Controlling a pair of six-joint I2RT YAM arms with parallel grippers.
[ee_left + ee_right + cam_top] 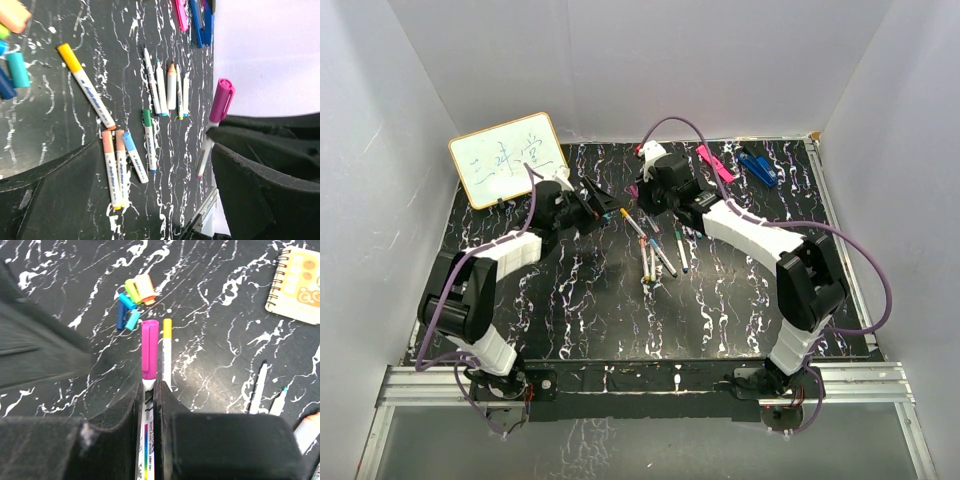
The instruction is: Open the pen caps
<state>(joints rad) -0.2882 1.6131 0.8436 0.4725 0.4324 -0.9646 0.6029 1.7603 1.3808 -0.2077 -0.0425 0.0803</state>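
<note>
My right gripper (pixel 147 385) is shut on the white barrel of a pen (pixel 147 440) and holds it above the table. The pen's magenta cap (pixel 149 347) is on and sticks out ahead of the fingertips. The same pen and cap (pixel 221 100) show in the left wrist view, just past my open, empty left gripper (pixel 156 150); the cap is not between its fingers. Loose caps (pixel 132 300) in green, orange, teal and blue lie together on the table. Several capped pens (pixel 120 165) and uncapped pens (pixel 167 87) lie on the mat. In the top view the grippers, left (pixel 603 207) and right (pixel 638 195), are close together.
A yellow-capped pen (pixel 167 350) lies under the held one. A whiteboard (pixel 508 158) sits at the back left, pink (pixel 715 163) and blue (pixel 757 167) clips at the back right. An orange spiral card (pixel 300 285) lies nearby. White walls enclose the black marbled mat (pixel 580 310).
</note>
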